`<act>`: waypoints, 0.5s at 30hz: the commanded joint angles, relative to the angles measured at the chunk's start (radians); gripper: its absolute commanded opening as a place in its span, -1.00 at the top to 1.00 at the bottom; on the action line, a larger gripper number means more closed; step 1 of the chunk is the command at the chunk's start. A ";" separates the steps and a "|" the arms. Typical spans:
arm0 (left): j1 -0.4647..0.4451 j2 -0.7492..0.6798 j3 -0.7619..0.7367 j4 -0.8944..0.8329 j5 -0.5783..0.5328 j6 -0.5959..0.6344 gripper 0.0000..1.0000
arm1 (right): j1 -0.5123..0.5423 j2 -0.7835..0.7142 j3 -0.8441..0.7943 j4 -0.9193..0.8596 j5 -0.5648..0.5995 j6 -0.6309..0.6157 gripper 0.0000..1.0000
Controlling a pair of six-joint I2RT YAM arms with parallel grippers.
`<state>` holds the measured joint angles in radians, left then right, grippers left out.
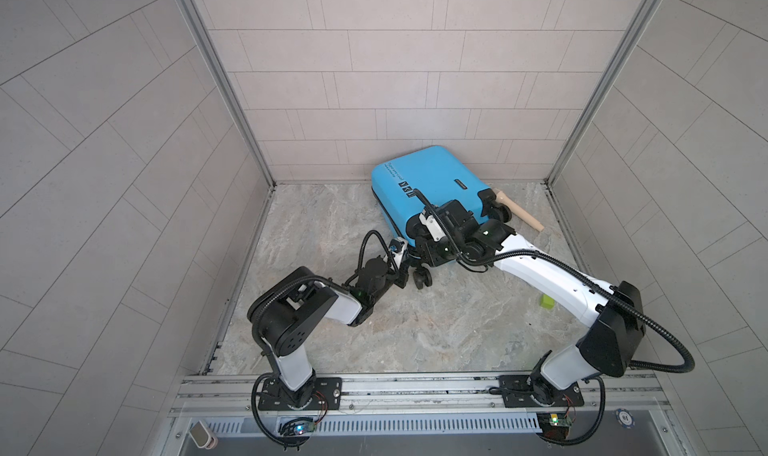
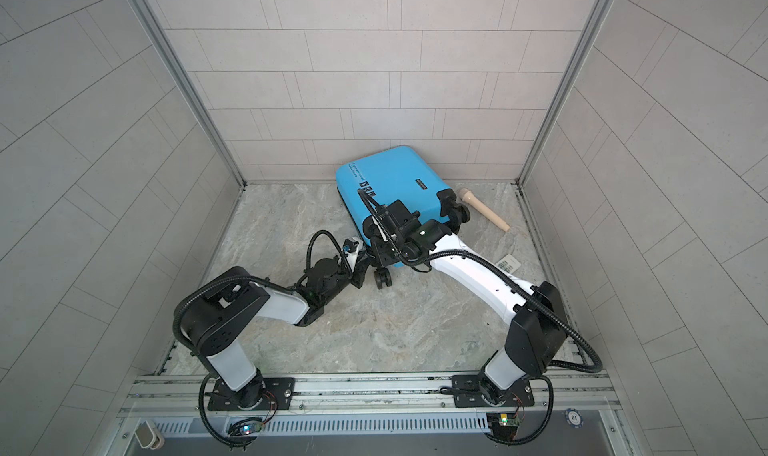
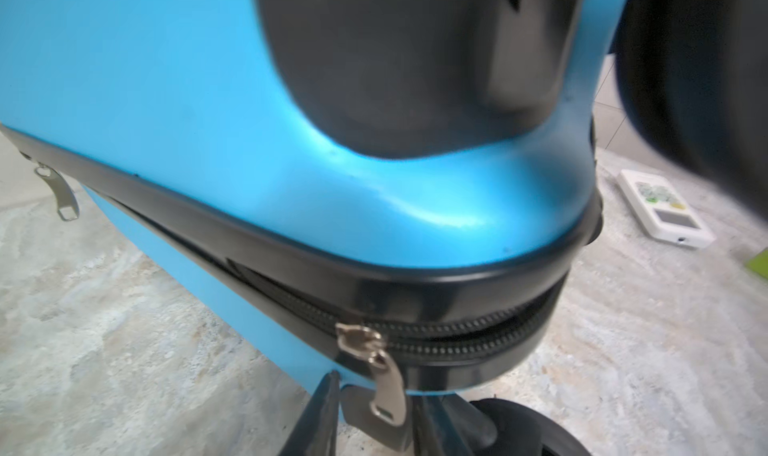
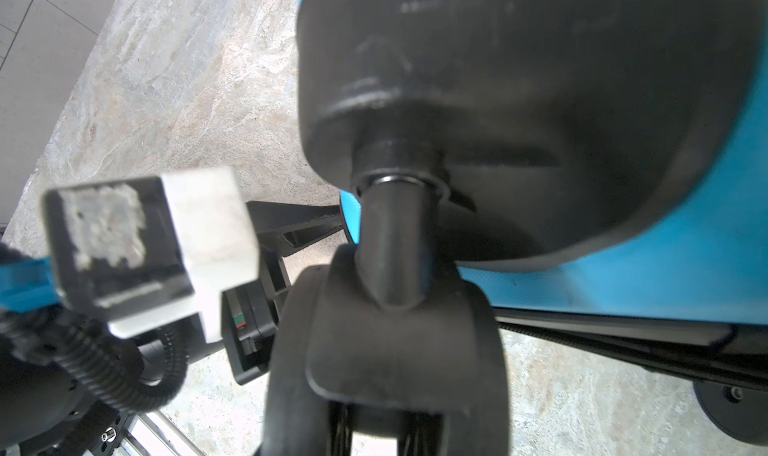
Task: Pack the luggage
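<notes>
**Top views.** Luggage [image 1: 424,175] lies at the bench's [image 1: 415,341] back edge, right of its middle. Its far end is propped on the back wall [image 1: 374,100] and its wheel end points toward the arms. The tilt probably keeps the side seam within reach.
- Left claw [image 1: 409,265] sits at the near corner, just beside a wheel [image 1: 422,280].
- Right claw [image 1: 430,258] is just above it on the wheel end, likely steadying the shell.
- Neither claw's gap reads from here.
- Loose on the bench: a wooden handle [image 1: 519,212] just beside the luggage toward the back right corner, a green block [image 1: 546,302] near the right edge, and a remote [image 2: 509,263] between them.

**Left wrist.** Zipper [image 3: 457,339] runs round the corner. The teeth past the slider look parted, so the closing seems unfinished. The metal pull [image 3: 388,391] hangs between the claw's fingers [image 3: 322,416], which stand narrow and close on either side. Pinched or only flanked: cannot tell. The likely aim is to take the pull and draw the zipper along.

**Right wrist.** The wheel [image 4: 386,350] and its black housing fill the view, blurred. The right claw's fingers cannot be made out. Whether it grasps the wheel, presses on it, or hangs free: cannot tell.
</notes>
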<state>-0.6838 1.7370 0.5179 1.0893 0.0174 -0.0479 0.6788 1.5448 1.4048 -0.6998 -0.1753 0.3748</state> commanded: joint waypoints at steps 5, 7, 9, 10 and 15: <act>0.053 -0.057 0.037 0.089 0.057 -0.020 0.73 | 0.009 -0.102 0.025 0.115 -0.007 -0.007 1.00; 0.062 -0.067 0.036 0.077 0.075 -0.030 0.83 | 0.009 -0.103 0.022 0.118 -0.010 -0.006 1.00; 0.069 -0.076 0.034 0.077 0.092 -0.040 0.89 | 0.010 -0.102 0.022 0.118 -0.010 -0.006 1.00; 0.072 -0.079 0.032 0.077 0.099 -0.044 0.94 | 0.010 -0.101 0.022 0.120 -0.011 -0.006 1.00; 0.077 -0.100 0.033 0.066 0.130 -0.054 0.90 | 0.010 -0.102 0.022 0.122 -0.018 -0.005 1.00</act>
<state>-0.6159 1.6970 0.5179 1.0542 0.1280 -0.0902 0.6769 1.5352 1.3987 -0.6895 -0.1684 0.3756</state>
